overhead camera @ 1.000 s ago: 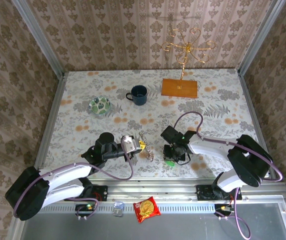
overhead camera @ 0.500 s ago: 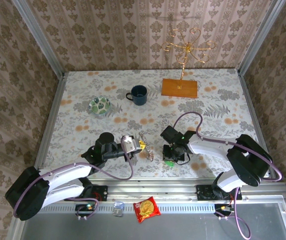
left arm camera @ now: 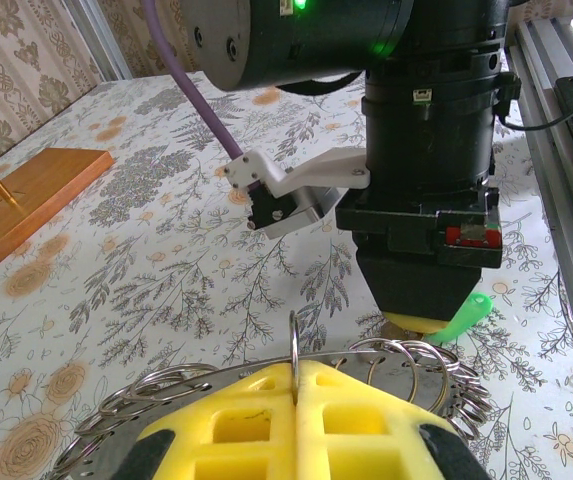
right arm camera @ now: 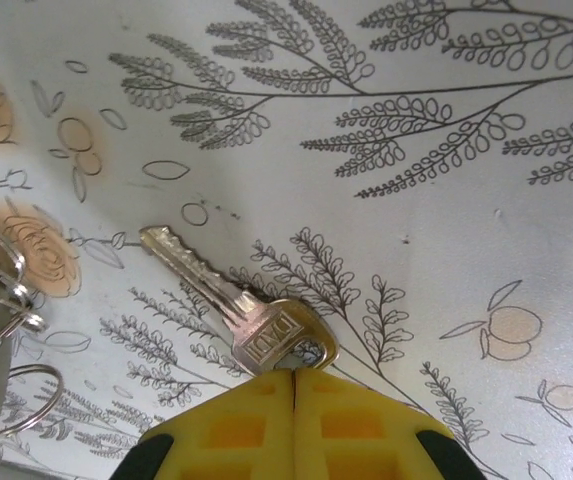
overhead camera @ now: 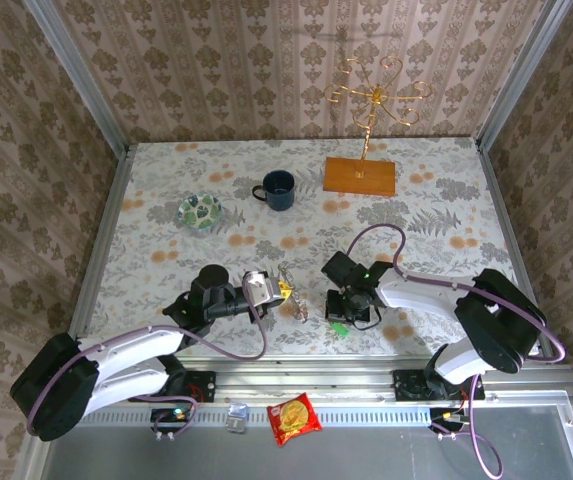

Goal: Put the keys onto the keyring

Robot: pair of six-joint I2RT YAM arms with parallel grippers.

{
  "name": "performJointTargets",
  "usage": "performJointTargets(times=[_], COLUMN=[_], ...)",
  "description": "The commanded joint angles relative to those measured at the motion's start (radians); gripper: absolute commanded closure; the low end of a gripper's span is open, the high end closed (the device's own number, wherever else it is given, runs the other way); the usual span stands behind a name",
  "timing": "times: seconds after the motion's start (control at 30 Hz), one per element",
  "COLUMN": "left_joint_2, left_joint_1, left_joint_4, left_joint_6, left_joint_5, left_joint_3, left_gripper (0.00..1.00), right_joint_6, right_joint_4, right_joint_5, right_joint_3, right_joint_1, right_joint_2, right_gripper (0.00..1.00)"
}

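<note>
Looking down from above, we see the left end effector (overhead camera: 282, 290) clenched on the keyring (overhead camera: 293, 293), close to the middle of the near edge of the surface (overhead camera: 436, 200). From its wrist camera, the yellow pads (left arm camera: 266, 385) press together with a thin loop of the ring standing upright in their seam, and more coils fan out just beyond the tips. The right end effector (overhead camera: 344, 314) stands just to the right of the keyring, its own pads (right arm camera: 336, 395) shut flush against each other. A silver key (right arm camera: 256, 325) lies flat on the surface, its head touching those fingertips and its blade pointing away from them. We cannot tell whether the head is caught. A green key (overhead camera: 340, 328) pokes out on the near side of that end effector.
</note>
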Motion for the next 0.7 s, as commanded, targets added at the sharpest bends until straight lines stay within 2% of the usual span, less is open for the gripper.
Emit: performJointTargets(times=[0.0, 0.1, 0.3, 0.5, 0.6, 0.67], left_joint_2=[-0.006, -0.006, -0.014, -0.026, -0.028, -0.031], left_joint_1=[-0.008, -0.007, -0.010, -0.010, -0.010, -0.010], left_joint_4=[0.002, 0.013, 0.037, 0.025, 0.025, 0.026], left_joint_6=[-0.010, -0.035, -0.096, -0.105, -0.108, -0.110], left_joint_5=[0.013, 0.000, -0.019, -0.016, -0.016, -0.015], left_joint_3=[0.034, 0.034, 0.035, 0.040, 0.039, 0.038], left_gripper=[1.00, 1.00, 1.00, 1.00, 1.00, 1.00], right_joint_6=[-0.062, -0.168, -0.488, -0.845, -1.027, -1.091], right_joint_4=[-0.028, 0.013, 0.157, 0.314, 0.427, 0.479], right_joint_5=[0.022, 0.036, 0.028, -0.001, 0.027, 0.014], right_joint_3=[-0.003, -0.030, -0.071, -0.107, -0.156, -0.177], right_joint_1=[-0.002, -0.001, 0.000, 0.023, 0.068, 0.076], right_joint_2=[-0.081, -0.205, -0.387, -0.481, -0.519, -0.530], right_gripper=[1.00, 1.00, 1.00, 1.00, 1.00, 1.00])
